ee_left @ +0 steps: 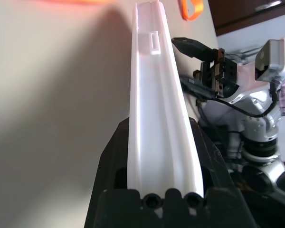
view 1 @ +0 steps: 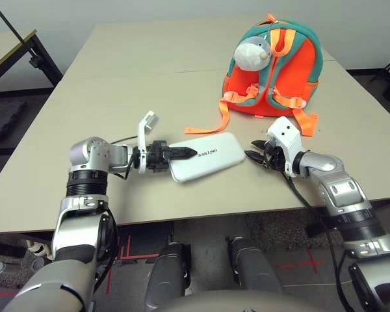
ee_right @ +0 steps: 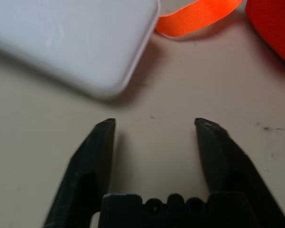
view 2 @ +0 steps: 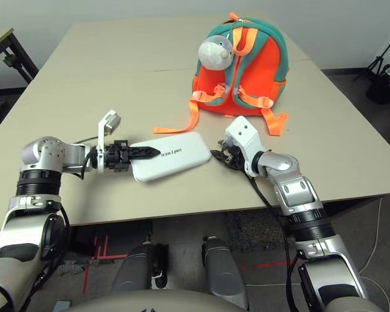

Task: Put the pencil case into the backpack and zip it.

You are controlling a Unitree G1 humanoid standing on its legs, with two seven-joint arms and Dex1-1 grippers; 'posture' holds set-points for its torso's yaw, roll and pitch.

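Silver forearms of a humanoid robot, the left one [view 1: 75,231] and the right one [view 1: 354,224], reach over the near edge of a pale tabletop [view 1: 136,78]. The jaws of the left gripper [ee_left: 156,121] are closed on the white pencil case [view 1: 211,159], one on each broad face, its dark lettering turned upward. Just beside the case's other end, the jaws of the right gripper [ee_right: 155,121] stand wide apart with nothing between them. Beyond, the orange backpack [view 1: 305,68] with teal trim stands upright on the tabletop, its shoulder-strap side toward the robot and a grey-and-white plush charm [view 1: 252,54] hanging near its top. An orange strap end [view 1: 211,129] trails from its base across the ground between case and bag, close to the case's far edge; a second strap end [view 1: 307,123] spills out at the bag's other lower corner, near the right gripper. The case lies outside the backpack, on the robot's side of it. A black cable [view 1: 309,205] runs loosely along the right forearm. Past the tabletop's left side sits another table [view 1: 6,49]; a black stand [view 2: 380,58] rises off to the right, and red tape [view 1: 140,257] marks the floor below.
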